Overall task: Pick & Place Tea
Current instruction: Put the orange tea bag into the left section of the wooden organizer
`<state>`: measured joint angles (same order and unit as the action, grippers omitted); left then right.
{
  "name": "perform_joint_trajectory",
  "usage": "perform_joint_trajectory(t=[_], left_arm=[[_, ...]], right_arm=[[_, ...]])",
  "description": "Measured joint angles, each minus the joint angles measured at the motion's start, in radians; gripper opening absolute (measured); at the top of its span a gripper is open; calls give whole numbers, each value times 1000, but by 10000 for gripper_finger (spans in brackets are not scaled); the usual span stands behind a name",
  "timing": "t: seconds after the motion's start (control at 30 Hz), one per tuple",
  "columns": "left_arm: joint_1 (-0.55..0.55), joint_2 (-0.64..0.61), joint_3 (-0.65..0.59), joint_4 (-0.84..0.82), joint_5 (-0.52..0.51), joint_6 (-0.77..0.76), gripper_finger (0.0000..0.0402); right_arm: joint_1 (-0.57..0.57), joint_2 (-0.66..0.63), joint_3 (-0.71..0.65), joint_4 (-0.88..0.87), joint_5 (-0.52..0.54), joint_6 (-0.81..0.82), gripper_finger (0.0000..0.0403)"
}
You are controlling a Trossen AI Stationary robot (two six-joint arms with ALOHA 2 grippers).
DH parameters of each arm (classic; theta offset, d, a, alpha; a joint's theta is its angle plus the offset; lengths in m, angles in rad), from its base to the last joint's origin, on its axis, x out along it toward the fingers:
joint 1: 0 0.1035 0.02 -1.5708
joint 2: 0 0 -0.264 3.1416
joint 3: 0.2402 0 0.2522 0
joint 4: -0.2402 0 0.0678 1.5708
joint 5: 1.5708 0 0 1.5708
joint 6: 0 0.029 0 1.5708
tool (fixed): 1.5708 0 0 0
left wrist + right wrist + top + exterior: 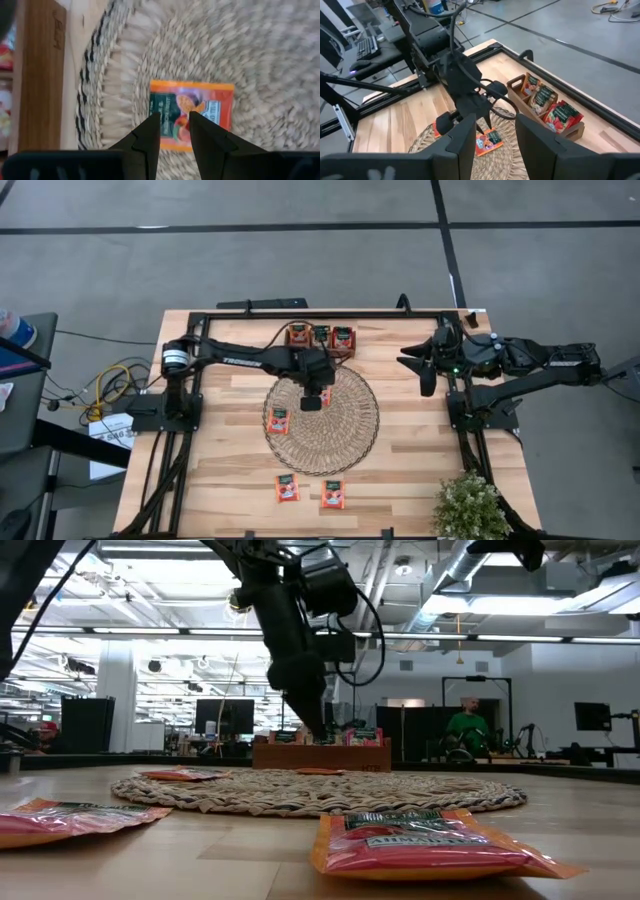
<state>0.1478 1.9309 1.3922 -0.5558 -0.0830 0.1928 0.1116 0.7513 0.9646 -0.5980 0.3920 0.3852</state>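
Note:
Red-orange tea sachets lie flat: one (210, 100) on the round woven mat (350, 430) under my left gripper, another (279, 421) on the mat's left part, and two (287, 488) (333, 495) on the table near its near edge. More stand in the wooden tray (320, 327) at the far edge. My left gripper (174, 116) hangs open just above the mat, its fingers pointing down over one edge of the sachet; the low view shows its tips (318, 730) clear of the mat. My right gripper (494, 125) waits open above the table's right side (425, 370).
A potted plant (468, 505) stands at the table's near right corner. Black frame rails run along the table's left, right and far edges. Bare wood lies between the mat and the right arm's base. People and desks show in the room behind.

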Motion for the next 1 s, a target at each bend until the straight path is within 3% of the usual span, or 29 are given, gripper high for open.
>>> perform_joint_trajectory(t=[0.6,0.83,1.0], left_arm=[[3,61,-1,38,0,-14,97],[4,60,-1,42,-1,-23,97],[11,60,-1,43,-1,-25,97]], right_arm=[[16,-41,-14,7,-2,-87,130],[107,-177,-173,162,7,-78,130],[140,-272,-303,288,86,-59,130]])
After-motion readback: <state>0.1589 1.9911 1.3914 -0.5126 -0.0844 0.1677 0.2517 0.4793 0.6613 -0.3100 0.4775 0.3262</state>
